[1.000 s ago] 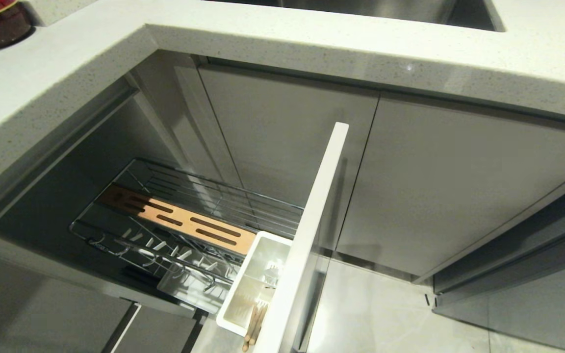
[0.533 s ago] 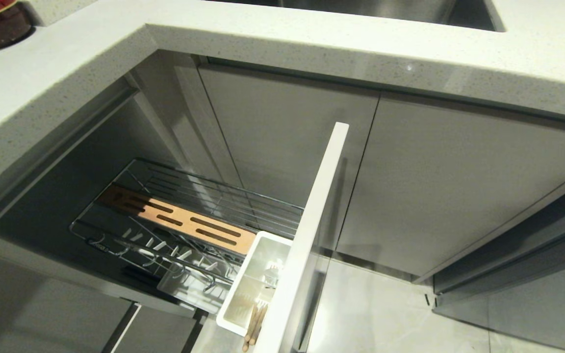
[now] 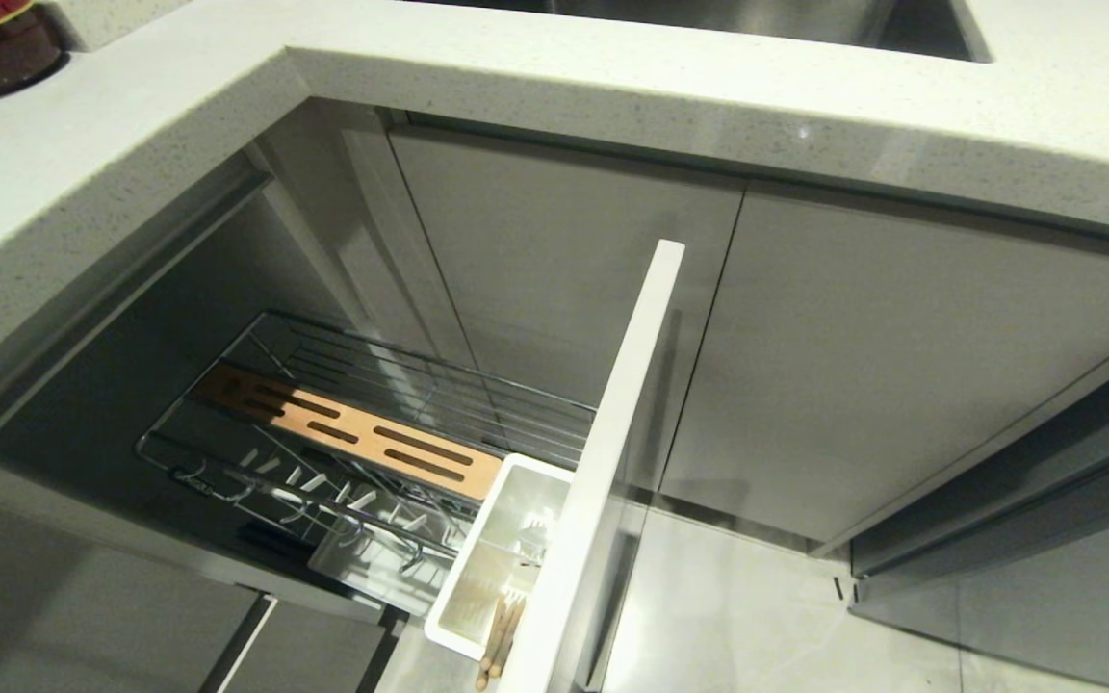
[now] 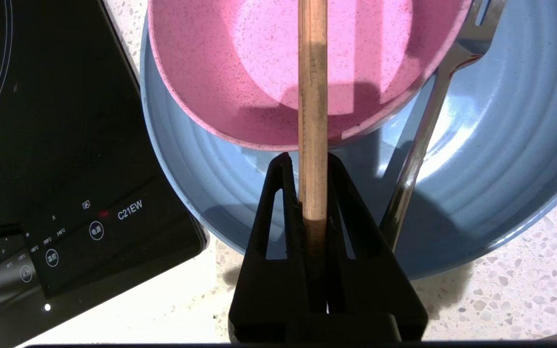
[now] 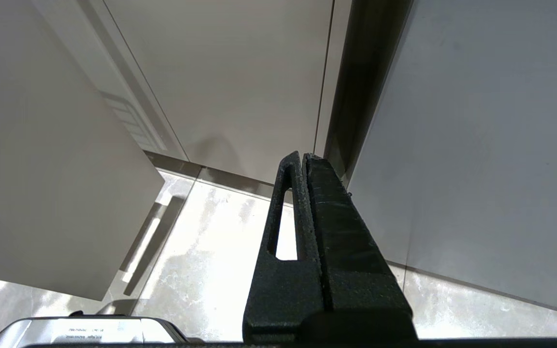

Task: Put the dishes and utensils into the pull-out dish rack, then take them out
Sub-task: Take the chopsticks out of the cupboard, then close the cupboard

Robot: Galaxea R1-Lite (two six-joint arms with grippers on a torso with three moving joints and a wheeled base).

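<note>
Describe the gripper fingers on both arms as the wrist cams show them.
Left gripper: matte black fingers, tapering to narrow tips, each with a triangular cut-out. Right gripper: same grainy black finish and wedge shape, with one slot-like cut-out showing. No cables or markings visible on either.

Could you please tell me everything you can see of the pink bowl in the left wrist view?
The deep pink bowl looks like matte, finely speckled plastic with a rounded rim and a paler flat bottom. It appears empty and sits inside the large ribbed light-blue plate, towards the plate's side nearest the black induction cooktop. A slim wooden chopstick, held in the shut left gripper, crosses in front of it; whether they touch cannot be told. The silver metal fork lies beside its rim.
</note>
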